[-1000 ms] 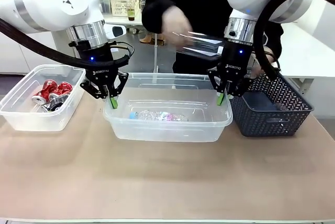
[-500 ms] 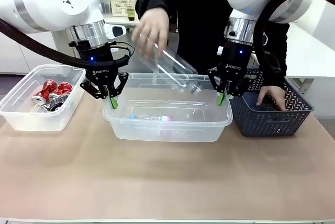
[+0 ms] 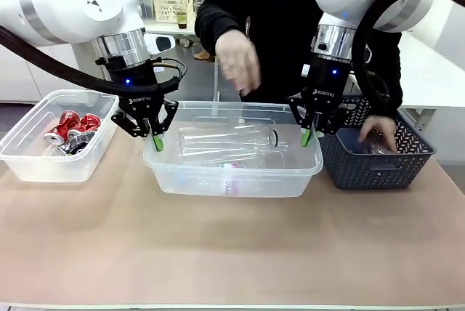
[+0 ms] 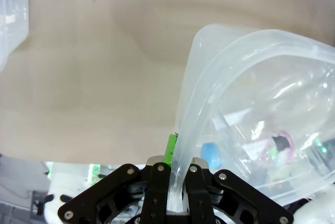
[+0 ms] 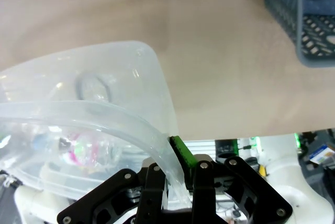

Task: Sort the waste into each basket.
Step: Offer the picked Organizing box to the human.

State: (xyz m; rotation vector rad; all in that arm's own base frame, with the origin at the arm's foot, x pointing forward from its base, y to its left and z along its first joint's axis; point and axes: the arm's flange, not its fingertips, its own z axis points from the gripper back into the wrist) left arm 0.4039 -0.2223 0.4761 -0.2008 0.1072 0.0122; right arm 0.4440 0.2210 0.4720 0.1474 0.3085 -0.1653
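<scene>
The middle clear tub is held at both ends. My left gripper is shut on its left rim and my right gripper on its right rim. A large clear plastic bottle lies across the inside, above small labelled bottles. In the left wrist view my gripper pinches the rim, with a blue cap and a pink label inside. The right wrist view has my gripper clamped on the rim. The left tub holds red cans and a black-and-silver can.
A person stands across the table, one hand raised over the middle tub, the other hand inside the dark lattice basket at the right. The basket is close to my right gripper. The near half of the table is bare.
The person's hand has let the large clear bottle go into the middle tub and lifted away. The other hand stays in the dark basket. Both grippers hold still.
</scene>
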